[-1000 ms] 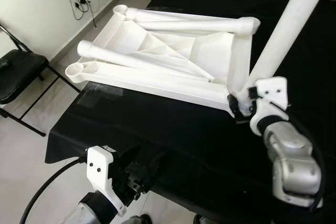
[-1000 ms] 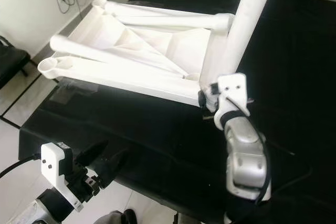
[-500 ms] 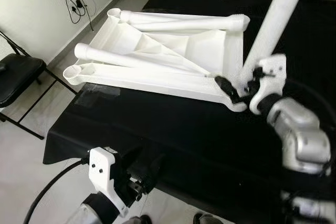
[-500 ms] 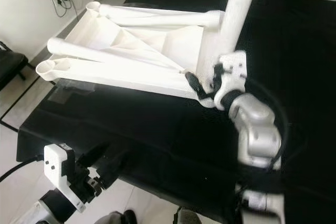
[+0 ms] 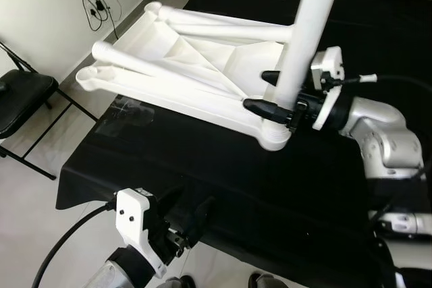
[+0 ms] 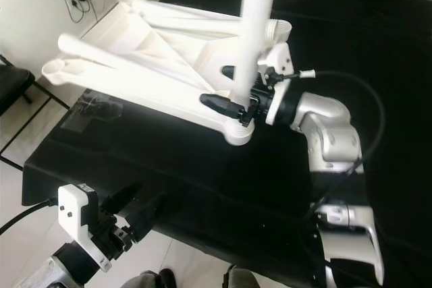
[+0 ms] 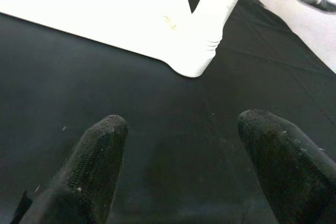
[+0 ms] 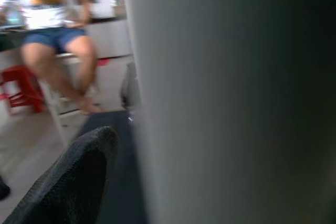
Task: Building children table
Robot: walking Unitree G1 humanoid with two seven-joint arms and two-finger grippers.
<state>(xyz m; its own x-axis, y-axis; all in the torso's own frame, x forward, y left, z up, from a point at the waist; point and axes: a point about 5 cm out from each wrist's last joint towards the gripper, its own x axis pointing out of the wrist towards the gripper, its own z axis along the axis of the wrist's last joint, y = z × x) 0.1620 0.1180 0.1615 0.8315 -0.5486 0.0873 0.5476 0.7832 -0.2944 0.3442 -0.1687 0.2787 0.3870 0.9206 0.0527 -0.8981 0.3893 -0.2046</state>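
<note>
The right gripper [image 5: 273, 92] is open around the lower part of a white table leg [image 5: 305, 32], one black finger on each side of the tube, just above the corner socket [image 5: 275, 136] of the upturned white tabletop [image 5: 196, 72]. The leg stands nearly upright, leaning slightly to the right at its top, with its foot seated in that near right socket. To do this step well, I judge the leg should be kept in line with the socket's axis and pressed or turned straight down, not levered sideways, since a tilt could jam it or drag the tabletop across the cloth. The gripper sits low, which helps control at the joint.

The tabletop lies underside up on the black-draped counter [image 5: 202, 173], stretching from the gripper toward the far left. Other white legs [image 5: 169, 75] lie flat inside it.

The left gripper [image 7: 184, 161] hangs released at the near edge of the counter, fingers spread, well short of the socket and touching nothing. A folding chair [image 5: 20, 96] stands on the floor at far left.
</note>
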